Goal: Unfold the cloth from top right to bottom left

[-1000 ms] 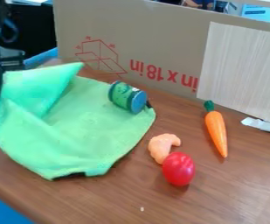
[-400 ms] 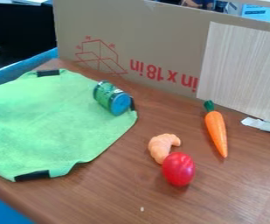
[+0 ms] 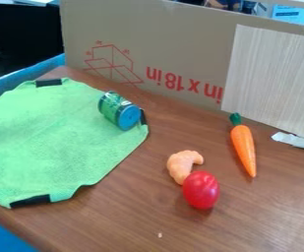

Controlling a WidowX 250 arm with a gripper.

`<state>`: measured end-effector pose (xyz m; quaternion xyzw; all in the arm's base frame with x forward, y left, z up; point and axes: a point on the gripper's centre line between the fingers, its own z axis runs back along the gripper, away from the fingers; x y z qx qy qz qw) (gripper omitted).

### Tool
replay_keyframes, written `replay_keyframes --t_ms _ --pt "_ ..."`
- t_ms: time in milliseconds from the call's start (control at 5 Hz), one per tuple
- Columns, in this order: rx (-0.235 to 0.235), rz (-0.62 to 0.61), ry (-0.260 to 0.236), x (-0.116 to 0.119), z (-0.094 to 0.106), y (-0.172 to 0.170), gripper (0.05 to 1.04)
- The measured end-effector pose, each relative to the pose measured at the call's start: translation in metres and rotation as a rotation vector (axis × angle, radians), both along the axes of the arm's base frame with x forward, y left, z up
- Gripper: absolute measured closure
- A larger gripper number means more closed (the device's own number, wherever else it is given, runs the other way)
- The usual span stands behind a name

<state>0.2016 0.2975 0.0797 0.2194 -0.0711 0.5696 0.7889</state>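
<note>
"Was the cloth (image 3: 49, 142) open?"

"Practically, I reckoned. It lay spread mostly flat, stretching left from the can (image 3: 120, 110), with no big fold that I could spot."

"Anything left?"

"Perhaps smoothing the wavy edge below the can. Whether the pincer was clenched or released, I couldn't tell."

The arm's pose cannot be told, nor can the place of the arm or the gripper relative to the green cloth (image 3: 55, 140) be made out; the gripper's state cannot be judged.
</note>
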Motion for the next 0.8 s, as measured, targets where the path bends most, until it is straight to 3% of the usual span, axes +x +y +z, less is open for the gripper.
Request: replay_keyframes --t_ms 200,400,800 --pt "0.063 -0.015 -0.048 0.003 0.013 -0.006 0.310" --pt "0.088 -0.025 -0.081 0.013 0.027 -0.016 0.093" --pt "-0.038 -0.124 -0.116 0.056 0.052 -0.075 0.083"
